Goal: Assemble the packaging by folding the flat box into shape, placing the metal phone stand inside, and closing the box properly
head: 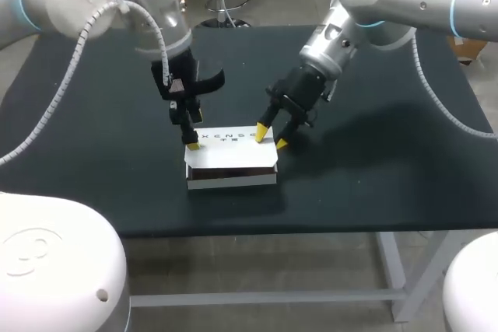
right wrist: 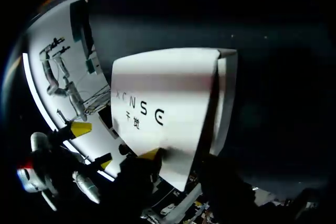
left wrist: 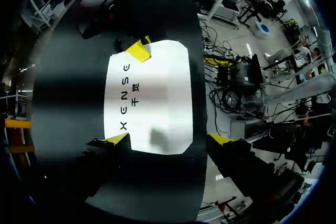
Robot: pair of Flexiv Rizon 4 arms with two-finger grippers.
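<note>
Box [head: 231, 162] has the right gripper on it and the left one above it right now. The left gripper [left wrist: 168, 139] has its fingers spread wide. One yellow tip is over the lid's back-left corner, the other hangs out past the box's side, so nothing's pinched. The right gripper [head: 272, 139] is spread apart too, with one tip on the lid at the box's far right end and the other just off that edge. The lid's lying down on the white box, with a dark slit showing along the front. The black table [head: 373, 176] is under the box.
</note>
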